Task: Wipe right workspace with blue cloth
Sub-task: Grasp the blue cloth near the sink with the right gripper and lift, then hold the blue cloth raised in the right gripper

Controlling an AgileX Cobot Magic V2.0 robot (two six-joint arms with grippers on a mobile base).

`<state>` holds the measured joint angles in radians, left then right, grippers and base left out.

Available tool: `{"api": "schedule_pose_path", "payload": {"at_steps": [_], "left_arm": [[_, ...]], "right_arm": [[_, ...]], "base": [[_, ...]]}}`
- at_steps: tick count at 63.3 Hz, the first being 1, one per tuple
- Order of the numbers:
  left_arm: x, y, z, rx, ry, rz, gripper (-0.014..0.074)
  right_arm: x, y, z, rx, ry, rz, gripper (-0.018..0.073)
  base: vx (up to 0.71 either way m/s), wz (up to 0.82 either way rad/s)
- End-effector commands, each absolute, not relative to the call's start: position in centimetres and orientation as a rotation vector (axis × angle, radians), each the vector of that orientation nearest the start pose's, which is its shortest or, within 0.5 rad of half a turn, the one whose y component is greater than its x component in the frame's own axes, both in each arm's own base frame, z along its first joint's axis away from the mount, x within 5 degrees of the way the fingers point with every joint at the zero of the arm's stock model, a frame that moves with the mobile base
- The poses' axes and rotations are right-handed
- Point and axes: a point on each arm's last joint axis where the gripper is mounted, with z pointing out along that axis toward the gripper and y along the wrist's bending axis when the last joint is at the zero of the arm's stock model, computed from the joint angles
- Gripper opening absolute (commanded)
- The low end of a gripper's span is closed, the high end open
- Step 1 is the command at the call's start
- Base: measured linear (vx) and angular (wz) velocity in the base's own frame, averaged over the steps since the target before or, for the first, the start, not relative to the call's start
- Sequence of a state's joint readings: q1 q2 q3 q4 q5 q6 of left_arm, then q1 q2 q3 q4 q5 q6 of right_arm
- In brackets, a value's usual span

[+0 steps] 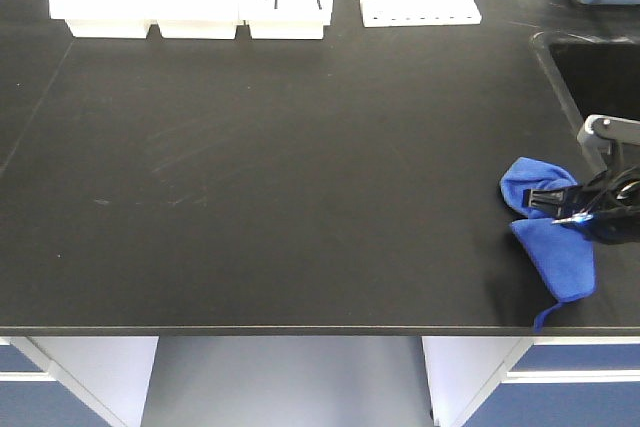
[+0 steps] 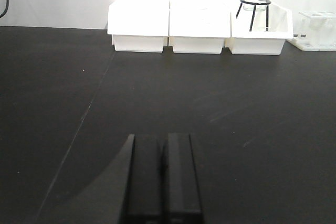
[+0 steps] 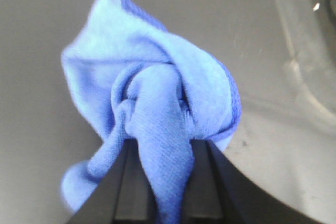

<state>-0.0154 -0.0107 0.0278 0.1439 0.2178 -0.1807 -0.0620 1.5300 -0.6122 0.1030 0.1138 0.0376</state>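
The blue cloth (image 1: 555,247) is held bunched just above a black benchtop (image 1: 250,167) near its front right corner, and its string tail (image 1: 540,319) hangs over the front edge. My right gripper (image 1: 552,203) comes in from the right and is shut on a fold of the cloth. In the right wrist view the blue cloth (image 3: 157,72) bulges out ahead of the right gripper (image 3: 164,148), pinched between both fingers. My left gripper (image 2: 163,139) is shut with nothing in it, well above the bare bench. The right workspace is in view.
White boxes (image 1: 195,9) line the back edge, with a ring stand holding a glass flask (image 2: 255,1) in the right one. A white rack (image 1: 420,7) stands further right. A sink (image 1: 595,72) opens just behind the right gripper.
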Motion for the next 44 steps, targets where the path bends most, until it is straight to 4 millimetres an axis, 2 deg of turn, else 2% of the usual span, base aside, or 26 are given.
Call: {"api": "schedule_pose_path", "payload": {"at_steps": [1,11,29,35,44], "left_arm": [[5.6,0.1,18.2,-0.044,1.652,-0.026,-0.0006],[5.6,0.1,18.2,-0.044,1.652,-0.026,-0.0006],[5.6,0.1,18.2,-0.044,1.652,-0.026,-0.0006],[5.6,0.1,18.2,-0.044,1.652,-0.026,-0.0006],[5.6,0.1,18.2,-0.044,1.652,-0.026,-0.0006]], "right_arm": [[26.9,-1.7,19.8,0.215,2.337,0.034,-0.0012],[25.5,-1.6,23.2,0.137,2.233,0.008,-0.0008],[20.7,-1.2,29.2,0.058,2.054,-0.018,-0.0008],[19.1,-1.1,30.8,0.053,1.984,-0.020,-0.0008],[17.0,-0.9,32.1,0.044,1.935,-0.019,-0.0008]], "base": [[0.00,0.00],[0.00,0.00],[0.00,0.00],[0.00,0.00],[0.00,0.00]]}}
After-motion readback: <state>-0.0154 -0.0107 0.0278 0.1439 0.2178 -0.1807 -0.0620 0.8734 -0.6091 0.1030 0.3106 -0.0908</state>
